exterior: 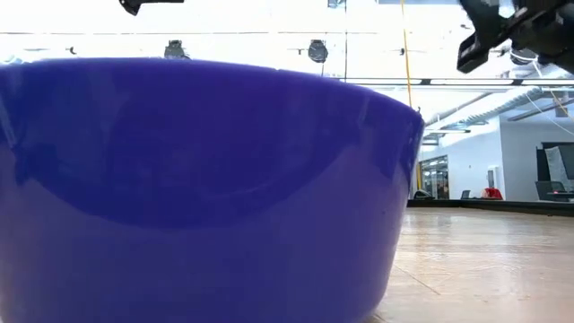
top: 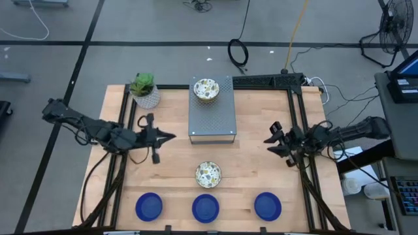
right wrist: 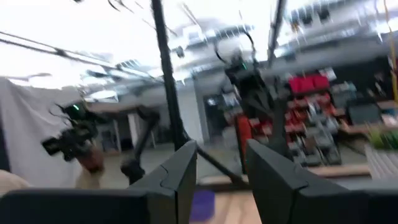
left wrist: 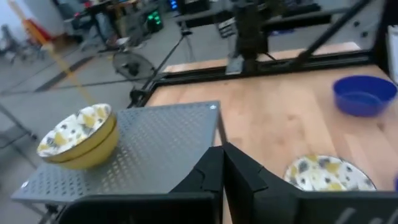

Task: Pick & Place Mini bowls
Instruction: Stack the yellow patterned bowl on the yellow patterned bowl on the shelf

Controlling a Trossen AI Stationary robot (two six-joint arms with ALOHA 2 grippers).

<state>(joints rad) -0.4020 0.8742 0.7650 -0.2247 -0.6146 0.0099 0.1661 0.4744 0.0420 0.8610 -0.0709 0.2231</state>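
Observation:
Two cream speckled mini bowls [top: 206, 90] sit stacked on a grey perforated platform [top: 212, 121] at the table's far middle; the left wrist view shows the stack [left wrist: 81, 137]. A third speckled bowl [top: 208, 174] [left wrist: 326, 174] rests on the table near the middle. Three blue bowls [top: 149, 206] [top: 206, 207] [top: 268, 205] stand in a row along the near edge; one [exterior: 197, 188] fills the low view. My left gripper [top: 170, 137] [left wrist: 222, 163] hovers shut, left of the platform. My right gripper [top: 270, 140] [right wrist: 221, 180] hovers open at the table's right.
A white pot with a green plant [top: 145, 91] stands at the table's far left corner. A black frame [top: 297, 117] runs along the table's far and right edges. Bare wood [top: 255, 163] lies between the two grippers, on either side of the lone speckled bowl.

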